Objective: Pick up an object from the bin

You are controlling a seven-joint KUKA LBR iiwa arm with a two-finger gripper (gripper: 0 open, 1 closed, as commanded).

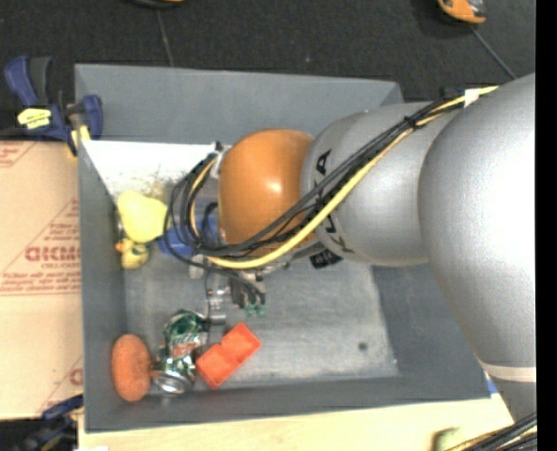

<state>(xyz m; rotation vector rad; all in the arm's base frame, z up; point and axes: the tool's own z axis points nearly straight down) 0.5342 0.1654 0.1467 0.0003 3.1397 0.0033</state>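
The bin [334, 322] is dull grey metal. The crushed can [179, 350] is shiny metal. The orange block [229, 355] looks like smooth plastic. My orange cover [259, 181] is smooth and shiny.

The grey arm [419, 186] reached in from the right and bent downward, with black and yellow cables [358, 169] running along it to the orange cover [259, 184] at its wrist, below which the gripper [222, 306] pointed down.

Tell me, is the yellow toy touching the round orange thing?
Apart. The camera view shows bare bin floor between the yellow toy and the round orange thing.
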